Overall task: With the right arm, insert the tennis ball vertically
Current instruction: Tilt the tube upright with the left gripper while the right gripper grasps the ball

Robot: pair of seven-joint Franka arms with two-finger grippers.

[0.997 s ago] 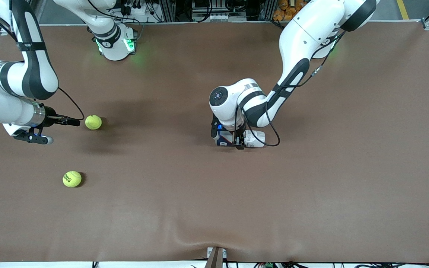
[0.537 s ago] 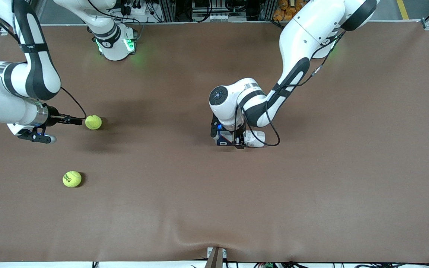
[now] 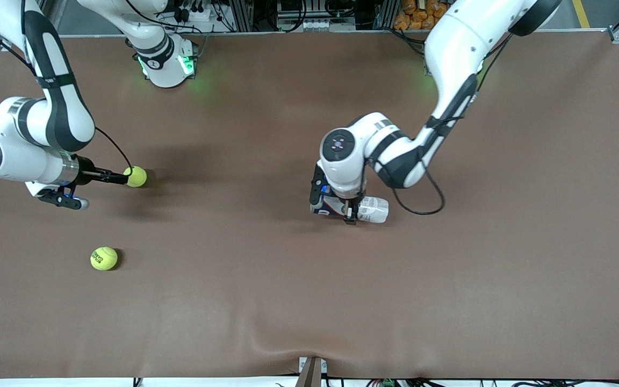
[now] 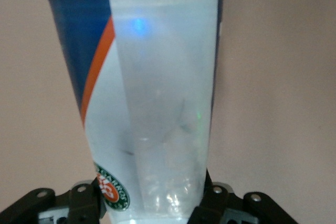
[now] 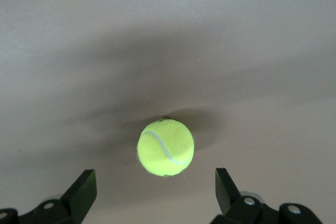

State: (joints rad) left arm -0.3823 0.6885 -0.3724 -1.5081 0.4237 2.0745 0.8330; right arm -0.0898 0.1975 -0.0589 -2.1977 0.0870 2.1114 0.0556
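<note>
Now closer to the tennis ball (image 3: 136, 176) than a moment ago: right end effector (image 3: 125, 178) spread wide, reaching mostly down, ball on the tabletop (image 3: 266, 290) not yet gripped. Farther along, left end effector (image 3: 332, 207) clenched on the plastic cup (image 3: 372, 209), wrist pointing down, shifted slightly.

Right tool (image 5: 155, 192) points mostly down, fingers spread wide; left tool (image 3: 336, 207) points down, clamped tight.
</note>
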